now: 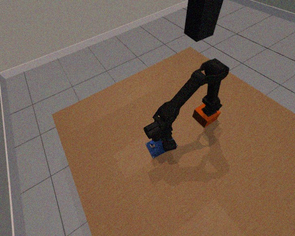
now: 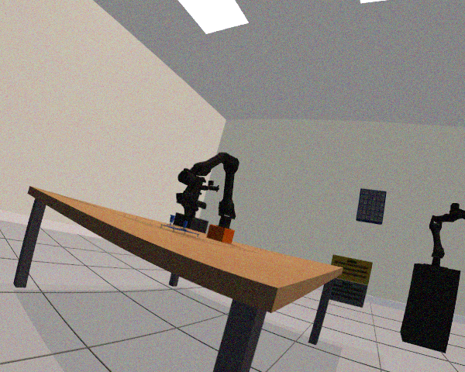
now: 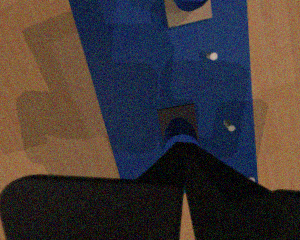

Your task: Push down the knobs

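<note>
The bench (image 1: 219,177) carries everything; my arm (image 1: 186,91) rises from its orange base (image 1: 206,117) and folds forward and down so that the wrist hangs nearly upright over the circuit board (image 3: 135,90), which stands on its short legs near the arm's reach and appears blue in all three views. I keep the claw (image 3: 184,150) with its fingers pressed together on nothing, because a closed tip makes a blunt pusher rather than a grasper. In the wrist view that tip sits at the nearer knob (image 3: 180,127), on its grey potentiometer (image 3: 165,114); contact I judge likely but cannot confirm. The farther knob (image 3: 190,4), at the frame's top edge, I judge still awaits pressing.
</note>
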`<state>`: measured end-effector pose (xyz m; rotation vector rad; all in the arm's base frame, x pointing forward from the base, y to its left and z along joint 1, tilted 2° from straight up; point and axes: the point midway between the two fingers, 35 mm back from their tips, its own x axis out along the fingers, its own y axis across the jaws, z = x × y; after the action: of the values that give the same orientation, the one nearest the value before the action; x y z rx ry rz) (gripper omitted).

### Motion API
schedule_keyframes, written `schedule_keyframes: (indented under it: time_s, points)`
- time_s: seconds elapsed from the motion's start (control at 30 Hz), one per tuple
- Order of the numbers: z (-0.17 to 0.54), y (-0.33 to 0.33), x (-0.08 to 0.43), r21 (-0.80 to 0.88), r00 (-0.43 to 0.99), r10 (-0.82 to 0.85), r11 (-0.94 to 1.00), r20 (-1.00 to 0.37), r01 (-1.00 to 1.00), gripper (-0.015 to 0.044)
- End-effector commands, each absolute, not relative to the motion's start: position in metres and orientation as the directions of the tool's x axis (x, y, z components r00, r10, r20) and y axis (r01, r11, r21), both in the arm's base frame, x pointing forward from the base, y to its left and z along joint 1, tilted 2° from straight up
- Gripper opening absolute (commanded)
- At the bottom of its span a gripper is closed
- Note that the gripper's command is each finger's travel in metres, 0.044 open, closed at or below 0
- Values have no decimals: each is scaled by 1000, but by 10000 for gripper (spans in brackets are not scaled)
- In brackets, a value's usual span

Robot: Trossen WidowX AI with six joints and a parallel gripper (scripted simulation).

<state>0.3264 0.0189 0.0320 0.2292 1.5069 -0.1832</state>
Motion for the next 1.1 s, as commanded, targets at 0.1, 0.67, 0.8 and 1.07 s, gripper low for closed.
schedule_keyframes:
  time_s: [0.1,0.67,0.8,1.07]
  points:
    - [39,19,327,38,53,26,965,-998,258,0]
    - [45,19,325,32,41,22,965,-999,262,184]
    - [46,10,329,40,71,21,960,-997,276,131]
    - [51,-1,338,31,109,19,994,-994,108,0]
